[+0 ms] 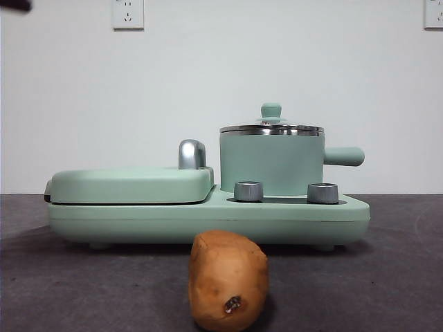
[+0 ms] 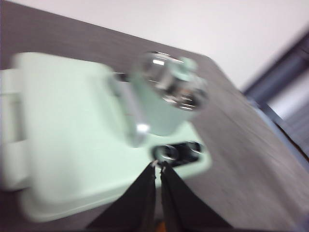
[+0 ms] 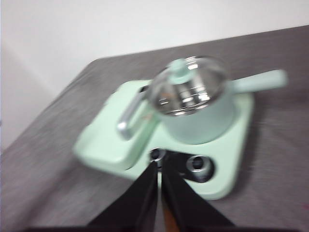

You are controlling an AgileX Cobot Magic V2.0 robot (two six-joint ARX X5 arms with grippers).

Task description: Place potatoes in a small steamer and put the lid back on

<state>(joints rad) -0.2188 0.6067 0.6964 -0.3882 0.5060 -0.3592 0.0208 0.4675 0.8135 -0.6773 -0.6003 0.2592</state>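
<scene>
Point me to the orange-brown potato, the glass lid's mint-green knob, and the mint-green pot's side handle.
Oblong orange-brown potato (image 1: pixel 228 280), front view, middle of its skin.
Clear glass lid (image 1: pixel 270 110), front view, its mint-green knob.
Mint-green steamer pot (image 1: pixel 344 156), front view, its stubby side handle.

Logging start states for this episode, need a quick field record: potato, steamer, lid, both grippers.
potato: lying on the table in front of the appliance, dark spot on its near end, untouched
small steamer: upright on the appliance's right side, handle pointing right
lid: on the steamer, knob up
griddle cover: closed, left of the steamer
left gripper: jaws shut, empty, above the appliance
right gripper: jaws shut, empty, above the appliance
task progress: nothing done yet
</scene>
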